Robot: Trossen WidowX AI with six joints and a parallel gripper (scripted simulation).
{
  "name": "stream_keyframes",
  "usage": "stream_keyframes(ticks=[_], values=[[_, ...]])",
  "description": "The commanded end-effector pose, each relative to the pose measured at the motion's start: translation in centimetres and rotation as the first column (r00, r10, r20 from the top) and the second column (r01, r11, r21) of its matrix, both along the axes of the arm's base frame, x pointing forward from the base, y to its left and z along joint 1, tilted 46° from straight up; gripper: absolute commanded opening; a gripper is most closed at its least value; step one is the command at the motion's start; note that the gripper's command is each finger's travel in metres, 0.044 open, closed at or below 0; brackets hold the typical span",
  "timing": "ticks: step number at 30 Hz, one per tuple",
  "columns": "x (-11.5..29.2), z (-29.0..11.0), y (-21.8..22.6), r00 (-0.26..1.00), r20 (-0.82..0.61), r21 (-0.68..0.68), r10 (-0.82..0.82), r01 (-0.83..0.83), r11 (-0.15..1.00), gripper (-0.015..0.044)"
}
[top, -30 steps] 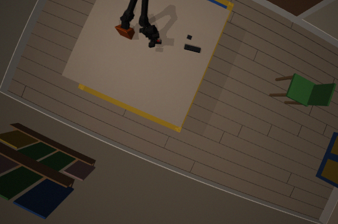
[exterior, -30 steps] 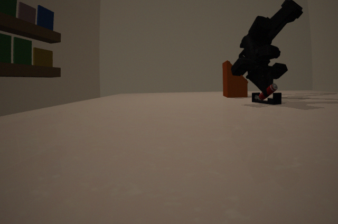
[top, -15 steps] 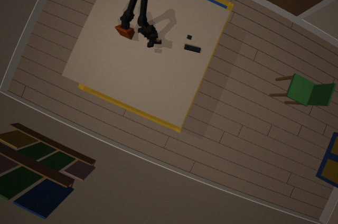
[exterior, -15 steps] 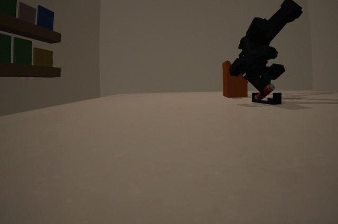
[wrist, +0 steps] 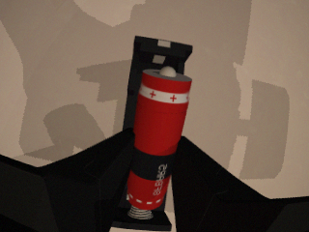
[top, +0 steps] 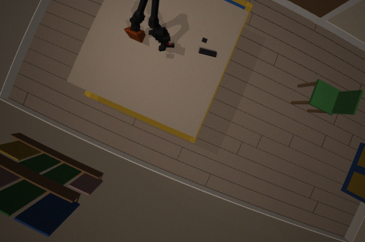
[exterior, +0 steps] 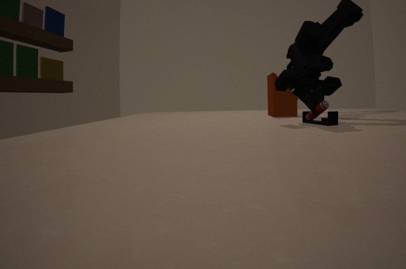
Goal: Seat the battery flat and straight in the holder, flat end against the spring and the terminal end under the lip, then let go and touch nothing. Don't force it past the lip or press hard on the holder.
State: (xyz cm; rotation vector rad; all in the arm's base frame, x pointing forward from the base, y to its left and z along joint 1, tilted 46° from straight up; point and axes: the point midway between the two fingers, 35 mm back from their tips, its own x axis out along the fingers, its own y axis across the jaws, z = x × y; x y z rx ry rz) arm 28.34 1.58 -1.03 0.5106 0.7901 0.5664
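Observation:
A red battery (wrist: pixel 161 131) (exterior: pixel 317 110) (top: pixel 169 44) with white bands is held in my gripper (wrist: pixel 157 161) (exterior: pixel 312 103) (top: pixel 165 45), which is shut on its lower half. The battery is tilted over the black holder (wrist: pixel 143 58) (exterior: pixel 332 118). Its flat end is low, at the spring (wrist: pixel 141 212) on the near end of the holder. Its terminal end is raised, pointing toward the lip at the far end and short of it. In the overhead view the gripper hides the holder.
The arm's orange base block (top: pixel 134 35) (exterior: pixel 278 102) stands just behind the holder. Two small black objects, a cube (top: pixel 204 39) and a bar (top: pixel 207 52), lie on the table toward its yellow edge (top: pixel 223 71). A green chair (top: pixel 329 100) stands on the floor.

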Motion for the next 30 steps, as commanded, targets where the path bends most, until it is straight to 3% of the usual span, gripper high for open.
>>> stream_keyframes(ticks=[1,30], values=[[-0.1,-0.4,0.1,1.0,-0.027,-0.014,0.007,-0.008,1.0,0.0066],[1.2,-1.1,0.1,0.987,-0.139,-0.073,0.086,-0.097,0.993,0.0066]])
